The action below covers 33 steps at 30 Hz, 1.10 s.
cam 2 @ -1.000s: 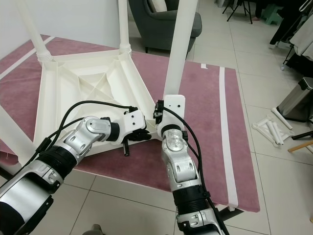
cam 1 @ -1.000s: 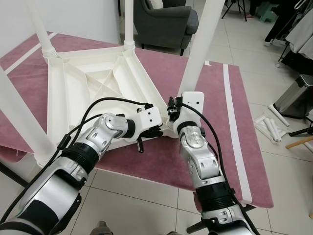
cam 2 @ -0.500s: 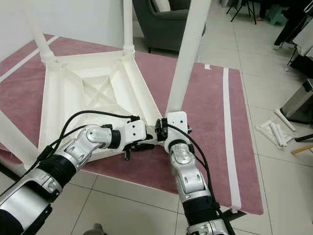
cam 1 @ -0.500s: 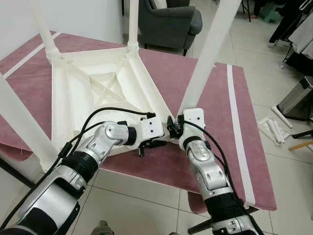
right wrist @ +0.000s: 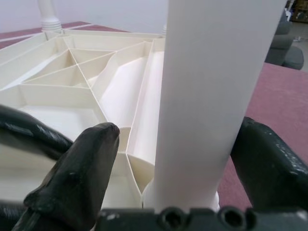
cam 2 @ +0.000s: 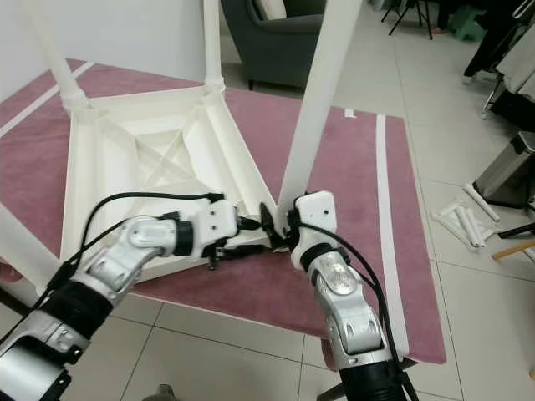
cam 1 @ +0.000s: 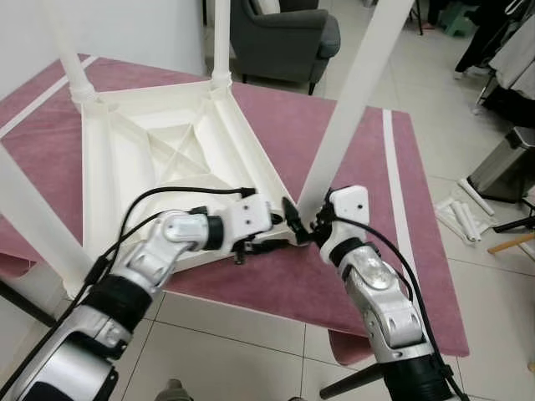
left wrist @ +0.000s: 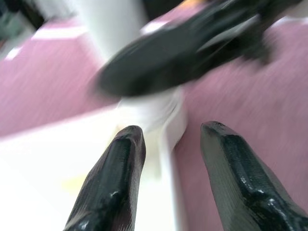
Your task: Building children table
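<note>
A white children's table [cam 1: 251, 150] lies upside down on a maroon mat [cam 1: 368, 159]. Its near-right leg [cam 1: 351, 109] rises from the near corner socket [left wrist: 154, 110] and leans to the right. My right gripper [cam 1: 305, 221] stands open at the base of that leg [right wrist: 211, 96], one finger [right wrist: 82, 168] a little apart from it and the other against it. My left gripper [cam 1: 272, 238] is open at the same corner, its fingers [left wrist: 115, 183] straddling the rim just left of the right gripper.
Other white legs stand at the far-left corner [cam 1: 67, 50], the far corner [cam 1: 219, 42] and the near-left corner [cam 1: 33, 217]. A dark grey armchair [cam 1: 284, 38] is behind the mat. A bin [cam 1: 506, 167] and loose white parts [cam 1: 464, 213] lie on the tiled floor at the right.
The near-right leg leans further to the right than a second ago. My right arm has swung right around its base, and the left gripper has closed in on the corner. The camera shifted slightly.
</note>
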Motion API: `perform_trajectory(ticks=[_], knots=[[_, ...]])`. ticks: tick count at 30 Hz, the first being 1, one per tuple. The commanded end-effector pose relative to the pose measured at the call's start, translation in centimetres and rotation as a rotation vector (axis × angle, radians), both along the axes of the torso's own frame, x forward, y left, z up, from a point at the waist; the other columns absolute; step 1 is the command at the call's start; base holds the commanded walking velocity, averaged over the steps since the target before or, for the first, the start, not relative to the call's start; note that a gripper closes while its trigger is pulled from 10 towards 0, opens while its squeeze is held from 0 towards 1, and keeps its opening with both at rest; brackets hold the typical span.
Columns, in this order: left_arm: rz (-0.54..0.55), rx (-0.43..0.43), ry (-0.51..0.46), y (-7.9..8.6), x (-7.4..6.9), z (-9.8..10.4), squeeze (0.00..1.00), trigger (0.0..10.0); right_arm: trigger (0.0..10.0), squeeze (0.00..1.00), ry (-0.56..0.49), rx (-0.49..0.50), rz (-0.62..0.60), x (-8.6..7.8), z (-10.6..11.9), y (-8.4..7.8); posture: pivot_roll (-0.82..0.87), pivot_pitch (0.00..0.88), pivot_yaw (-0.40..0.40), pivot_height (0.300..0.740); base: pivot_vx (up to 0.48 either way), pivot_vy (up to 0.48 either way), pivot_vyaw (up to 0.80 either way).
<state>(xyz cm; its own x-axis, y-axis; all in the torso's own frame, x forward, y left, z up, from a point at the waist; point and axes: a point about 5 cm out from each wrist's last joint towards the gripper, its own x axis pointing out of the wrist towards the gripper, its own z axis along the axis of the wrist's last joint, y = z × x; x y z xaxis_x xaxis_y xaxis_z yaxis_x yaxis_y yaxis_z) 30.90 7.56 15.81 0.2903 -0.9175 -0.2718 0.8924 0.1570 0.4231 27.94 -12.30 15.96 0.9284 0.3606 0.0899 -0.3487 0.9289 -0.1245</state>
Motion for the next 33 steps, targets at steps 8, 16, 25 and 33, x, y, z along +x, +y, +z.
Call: perform_trajectory(ticks=[8,16,25,33], knots=[[0.306,-0.112,0.009,3.3,-1.8,-0.1,0.00,10.0,10.0,0.00,0.037,0.018,-0.042,-0.9,-0.8,-1.2,0.16,0.016,-0.025,0.740,0.000,0.000,0.00],[0.443,-0.153,0.038,4.8,-3.2,0.0,0.00,10.0,10.0,0.00,0.090,0.027,-0.100,-1.5,-2.2,-1.8,0.17,0.003,-0.035,0.740,0.000,0.000,0.00],[0.512,-0.144,0.099,5.7,-5.0,-0.4,0.00,10.0,10.0,0.00,0.195,-0.015,0.017,-4.3,-4.6,-1.6,0.17,0.000,-0.038,0.740,0.000,0.000,0.00],[0.487,-0.163,0.131,6.5,-6.6,-0.2,0.00,10.0,10.0,0.00,0.265,-0.134,0.240,-6.9,-6.3,-0.4,0.18,0.000,-0.048,0.740,0.000,0.000,0.00]])
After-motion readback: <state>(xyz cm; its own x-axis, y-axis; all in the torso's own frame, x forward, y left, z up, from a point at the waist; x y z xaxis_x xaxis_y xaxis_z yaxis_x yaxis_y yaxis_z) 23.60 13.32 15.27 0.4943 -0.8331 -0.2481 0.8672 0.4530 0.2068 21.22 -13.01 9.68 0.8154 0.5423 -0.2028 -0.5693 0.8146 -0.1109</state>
